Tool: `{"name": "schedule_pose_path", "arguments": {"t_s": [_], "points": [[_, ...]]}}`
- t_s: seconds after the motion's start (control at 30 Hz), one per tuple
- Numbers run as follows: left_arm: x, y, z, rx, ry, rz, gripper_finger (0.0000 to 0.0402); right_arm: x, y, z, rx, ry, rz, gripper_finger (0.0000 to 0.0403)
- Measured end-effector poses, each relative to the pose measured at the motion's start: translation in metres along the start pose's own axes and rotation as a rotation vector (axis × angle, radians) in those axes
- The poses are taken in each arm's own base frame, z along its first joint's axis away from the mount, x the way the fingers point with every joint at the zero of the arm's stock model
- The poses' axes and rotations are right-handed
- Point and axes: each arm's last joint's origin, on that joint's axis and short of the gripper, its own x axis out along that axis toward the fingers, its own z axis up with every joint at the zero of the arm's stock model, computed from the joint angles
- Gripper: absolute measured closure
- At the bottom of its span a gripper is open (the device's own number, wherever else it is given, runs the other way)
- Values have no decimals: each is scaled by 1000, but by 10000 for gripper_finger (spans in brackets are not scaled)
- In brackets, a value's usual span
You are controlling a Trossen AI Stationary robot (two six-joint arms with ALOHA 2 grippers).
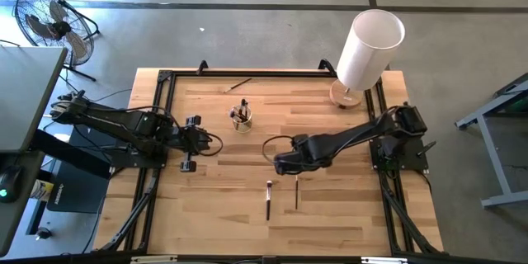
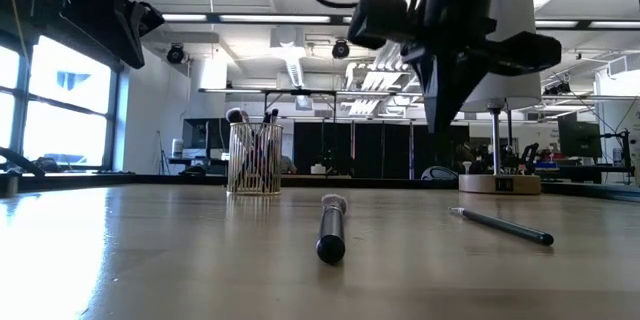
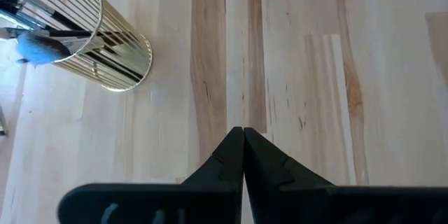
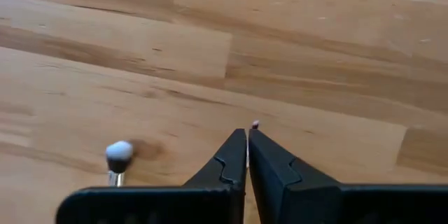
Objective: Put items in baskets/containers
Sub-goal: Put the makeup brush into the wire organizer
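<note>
Closest to the front edge of the worktop there are two loose brushes lying flat, side by side but apart: a thick brush with a dark barrel, shiny metal collar and pale fluffy head, and a thin brush, basically a skinny dark rod with a tiny pale tip.

Just behind them, the right gripper hangs above the wood with its fingers clenched together on nothing. In its own wrist view the thin one's tip sits right off the fingertips, and the thick one's puffy head is off to one side. So I'd call this the pickup step, lined up but not started. Next move probably needs the fingers to part first, then drop down over the thin handle. It's slim, round and smooth, so I'd guess it rolls if nudged.

Further back, near mid-worktop, is the cup: small, round, clear yellowish with fine vertical ribbing, already bristling with several brushes. The left gripper waits towards the left edge, fingers clenched and empty.

One more brush lies slanted near the back edge, and a tall white cylinder stands at the back right corner.
</note>
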Motion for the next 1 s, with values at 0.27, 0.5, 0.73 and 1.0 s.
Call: {"name": "schedule_pose_path", "arguments": {"t_s": [0.27, 0.5, 0.73, 1.0], "points": [[0, 0, 0, 0, 4, -3, 401, 27, 4, -6, -39, 40, -72, 353], [0, -1, -1, -1, 10, -18, 401, 54, 9, -11, -41, 71, -109, 330], [0, -1, -1, -1, 14, -27, 401, 76, 11, -9, -14, 136, -156, 329], [0, -1, -1, -1, 16, -44, 401, 83, 15, -8, -95, 69, -118, 388]]}}
